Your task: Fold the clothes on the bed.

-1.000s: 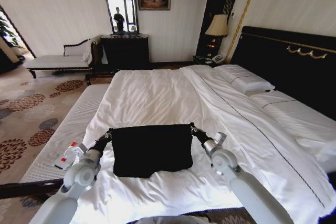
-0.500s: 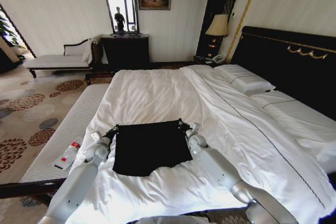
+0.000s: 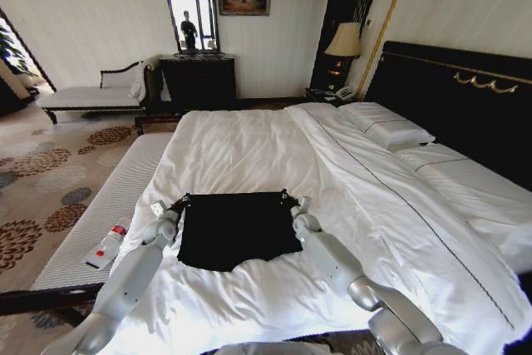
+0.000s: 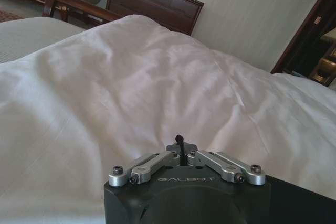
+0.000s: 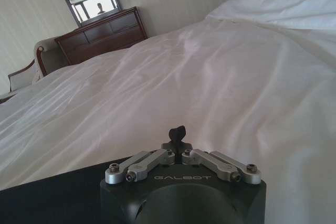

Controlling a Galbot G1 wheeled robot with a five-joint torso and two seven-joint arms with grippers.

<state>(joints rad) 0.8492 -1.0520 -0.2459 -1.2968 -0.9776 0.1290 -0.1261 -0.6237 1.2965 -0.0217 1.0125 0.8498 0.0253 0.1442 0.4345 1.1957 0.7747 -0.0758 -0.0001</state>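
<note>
The clothes (image 3: 237,230), a black T-shirt, lie flat on the white duvet of the bed (image 3: 249,147), near its foot. My left gripper (image 3: 181,200) sits at the shirt's far left corner and my right gripper (image 3: 287,198) at its far right corner. Both are low on the sheet. In the left wrist view the fingertips (image 4: 179,140) are pressed together, with black cloth (image 4: 299,195) beside the gripper body. In the right wrist view the fingertips (image 5: 177,132) are likewise pinched together, with black cloth (image 5: 47,198) alongside.
A pale striped bench (image 3: 108,205) runs along the bed's left side, with a small white and red object (image 3: 108,244) on it. Pillows (image 3: 386,126) and the dark headboard (image 3: 465,97) are at the right. A dresser (image 3: 198,79) and chaise (image 3: 91,97) stand by the far wall.
Both arms reached forward and down, carrying the shirt's held edge farther up the bed. The shirt, hanging raised a second ago, now rests flat on the duvet.
</note>
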